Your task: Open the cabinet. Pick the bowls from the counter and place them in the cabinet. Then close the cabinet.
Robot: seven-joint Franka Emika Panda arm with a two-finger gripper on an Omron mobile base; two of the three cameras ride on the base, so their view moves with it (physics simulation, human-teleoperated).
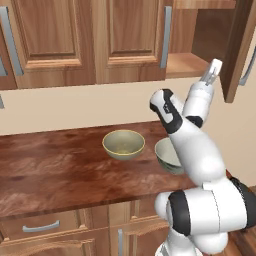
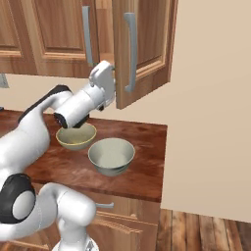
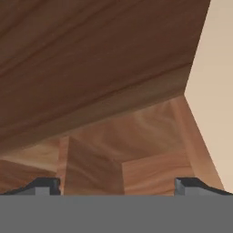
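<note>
You see a medium-brown wood cabinet [image 1: 90, 45] with raised-panel doors and grey bar handles [image 1: 166, 37], its inside [image 3: 113, 150] a lighter, streaked brown grain. Below it your counter [image 1: 55, 170] gleams reddish-brown, with dark wood-grain swirls and pale highlights. On it sit two bowls: one beige-olive [image 1: 123, 144] with a yellowish rim, one grey-green [image 2: 111, 156] with a pale inside. Your arm [image 1: 200, 165] is white with dark joints, and its pincer [image 3: 116, 185] ends in small dark tips. The wall [image 2: 211, 98] is plain cream. The drawer units [image 1: 45, 227] match the cabinet's brown and carry grey handles; the floor [image 2: 206, 230] is plank-patterned brown.
</note>
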